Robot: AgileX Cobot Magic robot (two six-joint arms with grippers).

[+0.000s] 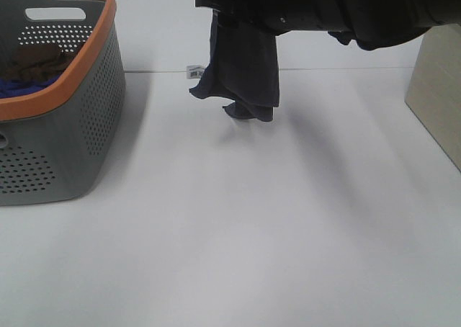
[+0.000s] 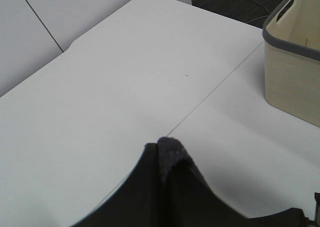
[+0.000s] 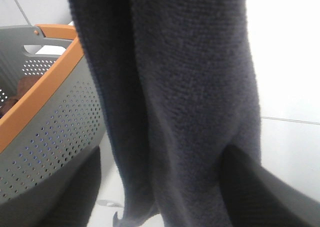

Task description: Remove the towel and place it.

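a: exterior high?
b: towel [image 1: 245,68], hung from a dark arm [image 1: 324,10] over the white table [image 1: 252,233], lower end near the table. grey basket [image 1: 72,125] well apart, holding brown cloth [image 1: 39,60] and blue cloth [image 1: 18,88].
a: left wrist?
b: towel fold close up; beige bin [image 2: 295,72] beyond. left gripper covered, grip cannot be told.
a: right wrist?
b: towel fills view, basket beside. right gripper: cannot tell.

White table [image 1: 238,233], grey orange-rimmed basket [image 1: 101,111], beige basket [image 1: 436,89]

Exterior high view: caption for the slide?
Dark towel hangs from a raised arm over the white table, right of the orange-rimmed grey basket.
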